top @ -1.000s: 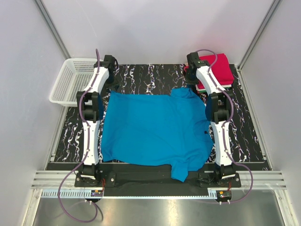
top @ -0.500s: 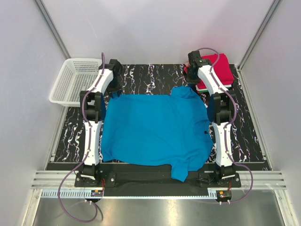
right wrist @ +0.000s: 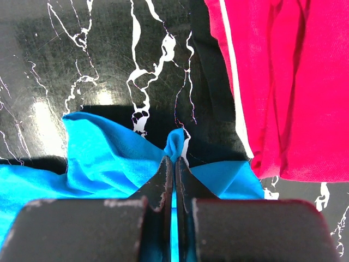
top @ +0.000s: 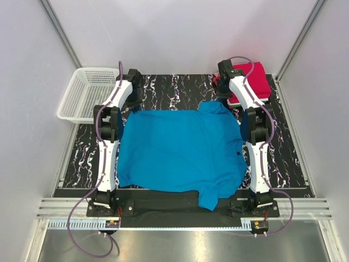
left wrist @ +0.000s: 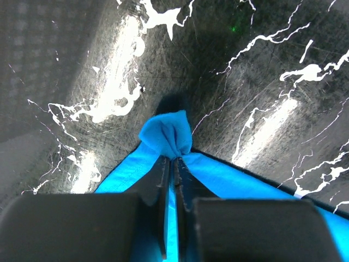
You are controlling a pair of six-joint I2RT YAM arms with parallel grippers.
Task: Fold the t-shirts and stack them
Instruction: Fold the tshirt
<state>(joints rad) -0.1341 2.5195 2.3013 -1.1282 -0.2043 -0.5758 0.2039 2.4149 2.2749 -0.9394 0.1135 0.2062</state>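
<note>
A bright blue t-shirt (top: 180, 150) lies spread flat over the middle of the black marbled table, one sleeve hanging over the near edge. My left gripper (left wrist: 173, 160) is shut on the shirt's far left corner, and a small blue tuft (left wrist: 166, 134) pokes out beyond the tips. My right gripper (right wrist: 174, 159) is shut on the far right corner, where a blue fold (right wrist: 175, 141) bunches ahead of the jaws. A folded red t-shirt (top: 253, 81) tops a stack at the far right corner, with a white edge (right wrist: 234, 82) under it.
A white plastic mesh basket (top: 84, 93) stands on the table's far left corner. Grey walls close in on three sides. Bare table (top: 174, 87) shows beyond the blue shirt's far edge.
My left gripper came in over the shirt's far left corner and closed on it. The right gripper kept its hold on the far right corner.
</note>
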